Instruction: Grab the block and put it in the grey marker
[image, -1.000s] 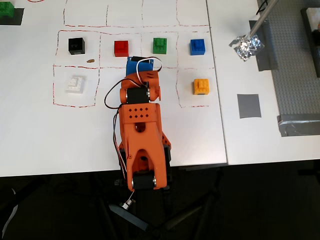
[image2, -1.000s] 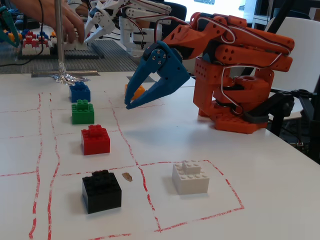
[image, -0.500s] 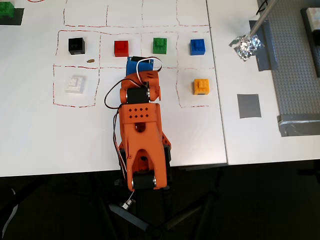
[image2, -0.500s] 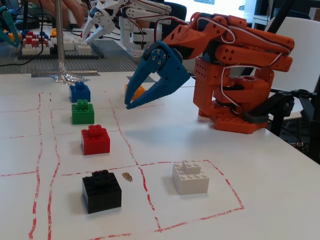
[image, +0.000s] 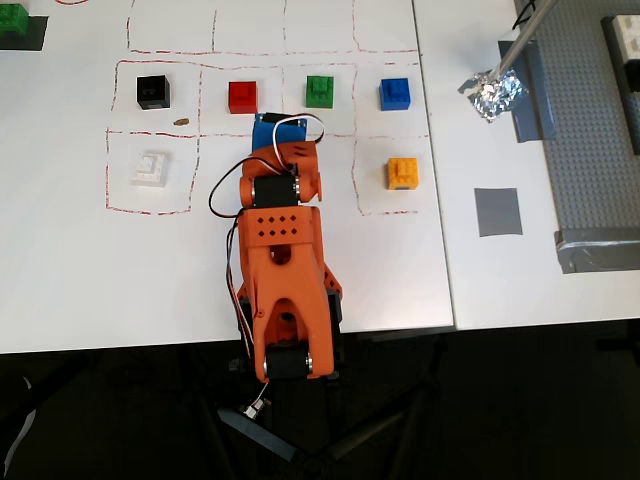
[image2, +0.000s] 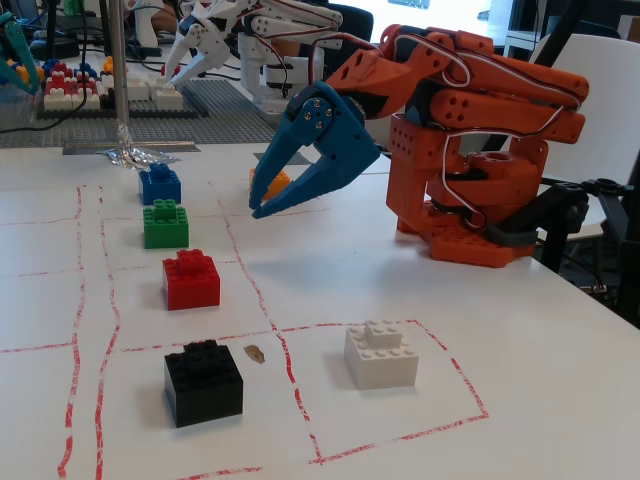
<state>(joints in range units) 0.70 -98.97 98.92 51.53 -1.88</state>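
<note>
The small bright blue square toy brick (image: 396, 94) sits untouched in the far row of red-lined cells, at the right end of that row in the overhead view; in the fixed view it is the farthest brick (image2: 160, 184) in the column, just short of the crumpled silver foil (image2: 138, 155).

Next to it in the row: the green brick (image: 320, 90), then the red brick (image: 242, 96). The orange-yellow brick (image: 402, 172) is one cell nearer the arm.

The flat grey tape square (image: 497, 211) is off the white sheet to the right in the overhead view, well apart from the block and beside the large studded grey baseplate (image: 585, 120).

The blue two-finger gripper (image2: 256, 205) hangs above the table, jaws parted, holding nothing, roughly between the red and green bricks.

I judge the step as the approach; nothing is grabbed yet.

My plan:
- Swing the base right in the overhead view until I'm lined up on the blue brick.
- Keep the jaws wide and stay high while passing the green brick.
- Come down straight, straddle the block's flat sides, close low on the body and not on the stud.
- Avoid clipping the orange-yellow brick on the way.
- Lift clear before carrying to the tape.
</note>
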